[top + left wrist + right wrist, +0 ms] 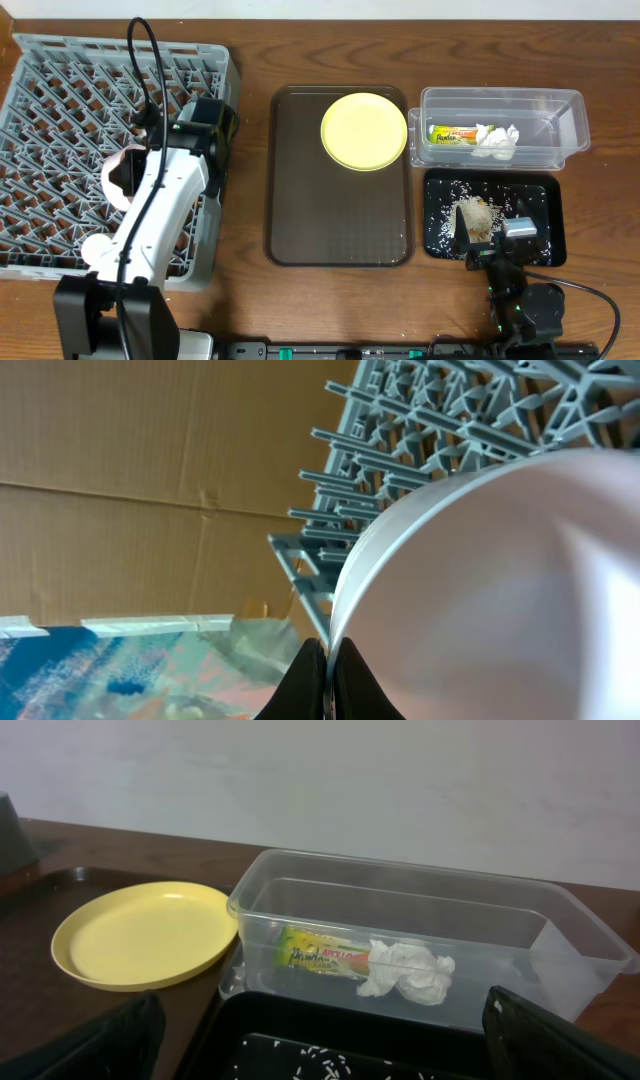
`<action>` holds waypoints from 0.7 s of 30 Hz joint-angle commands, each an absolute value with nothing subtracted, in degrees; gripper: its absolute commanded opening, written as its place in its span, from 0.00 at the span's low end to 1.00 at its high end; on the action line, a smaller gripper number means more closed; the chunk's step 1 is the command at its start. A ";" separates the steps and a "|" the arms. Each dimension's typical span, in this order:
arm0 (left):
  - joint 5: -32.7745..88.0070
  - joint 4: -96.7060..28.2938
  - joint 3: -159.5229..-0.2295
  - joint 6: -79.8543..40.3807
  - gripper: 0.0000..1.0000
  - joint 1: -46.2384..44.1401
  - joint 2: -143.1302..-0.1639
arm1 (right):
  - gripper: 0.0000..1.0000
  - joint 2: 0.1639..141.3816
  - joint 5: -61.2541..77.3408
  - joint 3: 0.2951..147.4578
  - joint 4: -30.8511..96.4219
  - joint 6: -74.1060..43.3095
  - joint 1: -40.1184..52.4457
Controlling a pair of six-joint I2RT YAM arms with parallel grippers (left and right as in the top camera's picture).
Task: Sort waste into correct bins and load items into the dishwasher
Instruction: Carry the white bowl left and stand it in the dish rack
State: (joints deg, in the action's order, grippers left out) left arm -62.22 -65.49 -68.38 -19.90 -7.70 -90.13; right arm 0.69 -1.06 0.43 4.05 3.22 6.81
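My left gripper [327, 660] is shut on the rim of a white bowl [490, 590] and holds it over the grey dish rack [400, 440]. In the overhead view the bowl [113, 172] is beside the arm, above the rack [60, 90]. The yellow plate [364, 131] lies on the brown tray. The snack wrapper [452, 133] and white tissue [497, 139] lie in the clear box [500, 98]. My right gripper [492, 232] is open and empty over the black rice-speckled tray [440, 205]. The light blue bowl and chopsticks are out of view.
The dark brown serving tray [335, 210] lies between the rack and the bins. In the right wrist view the plate [140, 935], the clear box [420, 890], the wrapper [320, 955] and the tissue [410, 972] sit beyond the black tray [330, 1020].
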 commanded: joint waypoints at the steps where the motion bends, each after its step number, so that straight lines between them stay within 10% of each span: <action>1: -62.11 -64.20 -66.26 -21.28 0.06 -7.68 -90.35 | 0.99 0.38 -1.23 0.32 4.21 3.73 6.44; 21: -49.58 -62.48 -63.59 -21.30 0.08 -10.50 -90.35 | 0.99 0.38 -1.23 0.32 4.21 3.73 6.44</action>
State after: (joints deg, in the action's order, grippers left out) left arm -60.84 -62.78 -65.23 -19.94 -9.67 -89.80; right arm 0.69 -1.06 0.43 4.03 3.22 6.81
